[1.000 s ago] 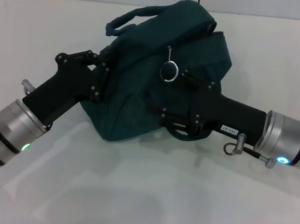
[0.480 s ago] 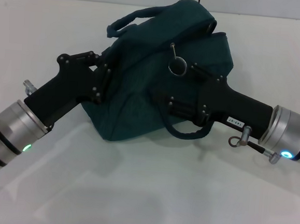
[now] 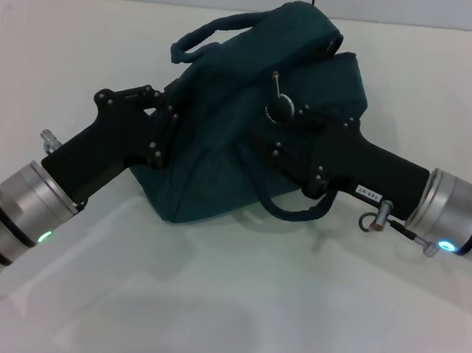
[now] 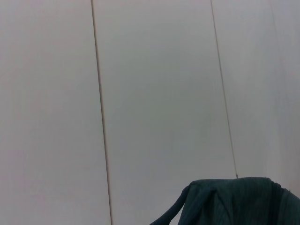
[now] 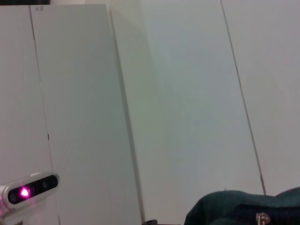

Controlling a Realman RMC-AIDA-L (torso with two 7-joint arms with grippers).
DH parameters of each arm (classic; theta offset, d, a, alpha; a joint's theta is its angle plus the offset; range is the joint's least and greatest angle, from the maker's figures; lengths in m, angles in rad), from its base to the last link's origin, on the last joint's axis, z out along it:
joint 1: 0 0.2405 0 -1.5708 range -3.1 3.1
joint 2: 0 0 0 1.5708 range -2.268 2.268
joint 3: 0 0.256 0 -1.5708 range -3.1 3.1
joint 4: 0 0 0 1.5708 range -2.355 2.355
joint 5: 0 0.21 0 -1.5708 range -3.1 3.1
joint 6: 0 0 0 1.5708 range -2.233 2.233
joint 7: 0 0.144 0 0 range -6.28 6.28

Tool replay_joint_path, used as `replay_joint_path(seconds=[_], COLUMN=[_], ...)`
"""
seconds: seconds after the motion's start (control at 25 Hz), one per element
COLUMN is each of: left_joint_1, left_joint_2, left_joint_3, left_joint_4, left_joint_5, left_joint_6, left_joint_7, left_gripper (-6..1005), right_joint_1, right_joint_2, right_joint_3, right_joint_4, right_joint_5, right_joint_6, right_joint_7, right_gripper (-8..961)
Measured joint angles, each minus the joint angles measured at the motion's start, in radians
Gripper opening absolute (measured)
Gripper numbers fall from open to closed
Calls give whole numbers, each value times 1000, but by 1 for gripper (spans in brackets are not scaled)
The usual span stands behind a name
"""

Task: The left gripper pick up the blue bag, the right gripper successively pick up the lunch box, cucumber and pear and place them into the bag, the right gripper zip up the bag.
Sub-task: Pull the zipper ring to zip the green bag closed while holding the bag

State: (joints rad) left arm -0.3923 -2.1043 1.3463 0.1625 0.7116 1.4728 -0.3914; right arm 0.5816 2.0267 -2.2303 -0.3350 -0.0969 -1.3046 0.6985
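Bag: the blue bag (image 3: 221, 155) sits on the white table (image 3: 209, 305), zipped up.
Left gripper (image 3: 165, 126): holding the bag's left side.
Right gripper (image 3: 282, 127): at the metal ring zip pull (image 3: 279, 108); grip hard to tell.

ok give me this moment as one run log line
stage: zipping | dark teal fabric bag: on white table, looks closed | left gripper: at bag's left side | right gripper: at metal ring zip pull

A dark teal hump of the bag (image 4: 239, 201) showed at the edge of the view, its fabric ribbed and folded, with a strap-like handle (image 4: 171, 216) curving off one side. Beyond it stood a pale wall (image 4: 154, 93) of flat panels, split by thin seams (image 4: 101, 117).
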Motion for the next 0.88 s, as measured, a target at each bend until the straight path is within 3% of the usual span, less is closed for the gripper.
replay_joint_path(seconds=[0.24,0.44,0.64,0.88], left_joint_1=[0,2,5,6], left_joint_2=[0,-1,-2,-2], left_joint_3=[13,13,13,20], left_joint_4=[0,0,0,0], left_joint_5=[0,0,0,0], left_joint_6=[0,0,0,0], left_joint_7=[-2,-1,-3,-5], left_gripper=[31,31,30,30], right_joint_1=[-15,-19,-21,-44], right_joint_2=[1,1,1,1], right_joint_3=[11,12,23,63], right_joint_4=[-8,-13,-13,-14], right_joint_5=[2,2,11,28], right_joint_6=[0,0,1,-3], right_joint_7=[-77,-119,-137,-190], right_gripper=[412,183,29,30])
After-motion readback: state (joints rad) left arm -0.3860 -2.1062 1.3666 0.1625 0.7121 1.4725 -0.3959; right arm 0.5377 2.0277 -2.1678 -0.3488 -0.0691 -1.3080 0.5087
